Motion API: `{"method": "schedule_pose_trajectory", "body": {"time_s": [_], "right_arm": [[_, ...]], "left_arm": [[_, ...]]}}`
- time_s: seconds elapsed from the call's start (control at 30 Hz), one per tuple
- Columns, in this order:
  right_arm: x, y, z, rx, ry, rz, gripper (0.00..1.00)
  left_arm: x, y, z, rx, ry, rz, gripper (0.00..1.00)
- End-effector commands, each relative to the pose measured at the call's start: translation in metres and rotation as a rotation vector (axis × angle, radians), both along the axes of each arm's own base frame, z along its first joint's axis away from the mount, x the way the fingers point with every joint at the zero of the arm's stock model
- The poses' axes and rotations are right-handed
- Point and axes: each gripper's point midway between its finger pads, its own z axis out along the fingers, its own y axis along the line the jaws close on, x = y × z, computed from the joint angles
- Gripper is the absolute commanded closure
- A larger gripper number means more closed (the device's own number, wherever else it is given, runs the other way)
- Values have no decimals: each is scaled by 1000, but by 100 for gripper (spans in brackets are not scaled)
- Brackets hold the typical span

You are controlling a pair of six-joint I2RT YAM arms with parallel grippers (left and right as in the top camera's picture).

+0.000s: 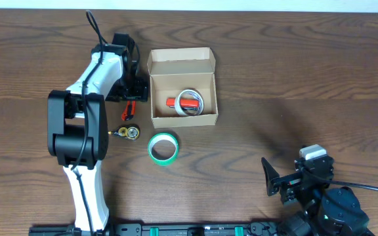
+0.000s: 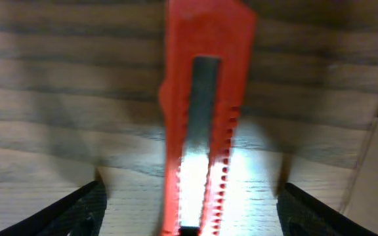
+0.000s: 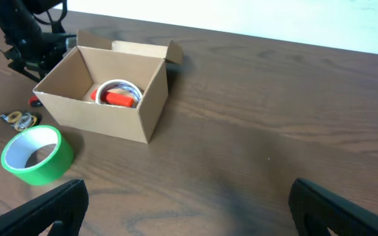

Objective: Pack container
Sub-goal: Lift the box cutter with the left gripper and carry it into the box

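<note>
– Trouble ahead? The container (image 1: 182, 121) sits open on the bench (image 1: 274, 65), cutter (image 1: 130, 108) just beside it.
– The left hand (image 2: 195, 210), open, straddles the cutter; closing off-centre could skid it. The right hand (image 3: 195, 210) gapes empty.

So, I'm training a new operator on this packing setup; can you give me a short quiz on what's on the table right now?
1. True or false: the green tape roll lies on the table, outside the box.
2. What lies between the fingers of the left gripper? A) red cutter B) green tape roll C) nothing
3. Fill in: the right gripper is ___ (open or shut).
Key: 1 true; 2 A; 3 open.
</note>
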Motion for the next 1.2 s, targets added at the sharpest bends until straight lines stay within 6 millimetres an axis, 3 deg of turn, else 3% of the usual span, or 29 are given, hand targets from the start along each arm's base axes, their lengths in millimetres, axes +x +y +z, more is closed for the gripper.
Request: {"method": "schedule_pose_trajectory", "body": {"time_s": [0.0, 0.17, 0.3, 0.9, 1.17], "right_arm": [[-1, -1, 0, 8, -2, -7, 1], [-1, -1, 0, 8, -2, -7, 1], [-1, -1, 0, 9, -2, -7, 1], [-1, -1, 0, 8, -2, -7, 1], [-1, -1, 0, 8, -2, -7, 1]], "left_arm": [[2, -5, -5, -24, 12, 4, 27], [2, -5, -5, -23, 12, 5, 62], [3, -3, -5, -23, 11, 8, 74], [13, 18, 1, -40, -11, 187, 78], [20, 20, 32, -37, -85, 188, 79]]}}
